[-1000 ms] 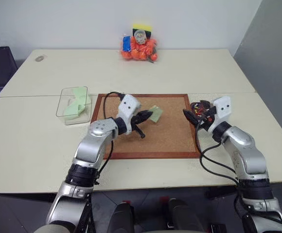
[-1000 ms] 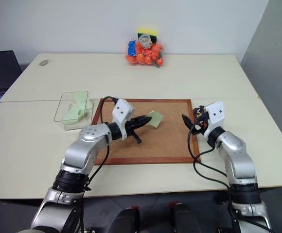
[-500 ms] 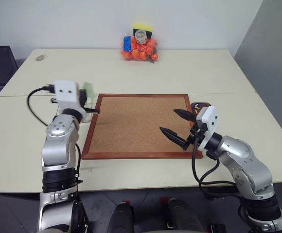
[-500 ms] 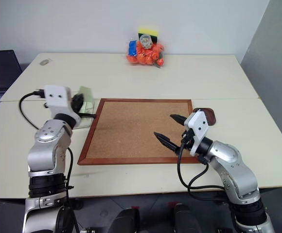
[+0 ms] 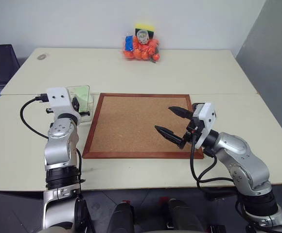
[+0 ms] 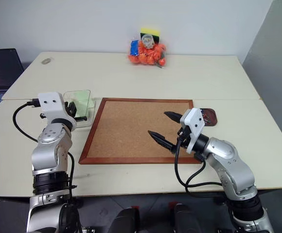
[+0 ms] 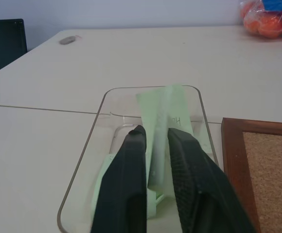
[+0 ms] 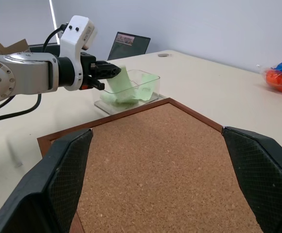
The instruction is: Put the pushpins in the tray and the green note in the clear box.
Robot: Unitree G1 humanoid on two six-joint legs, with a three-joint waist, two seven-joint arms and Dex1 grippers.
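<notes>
Green note, thin paper slip, apparently pinched in left tool over clear box, right tool spread wide.

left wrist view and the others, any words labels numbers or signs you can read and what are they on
Green note between the left claw's fingers over the clear box: faint writing that starts with what looks like "H", the rest too blurred to read.
Blue label on the bag of orange balls at the far edge of the table: too small to read.
Laptop screen: too blurred to read.
Cork board: no text.
</notes>
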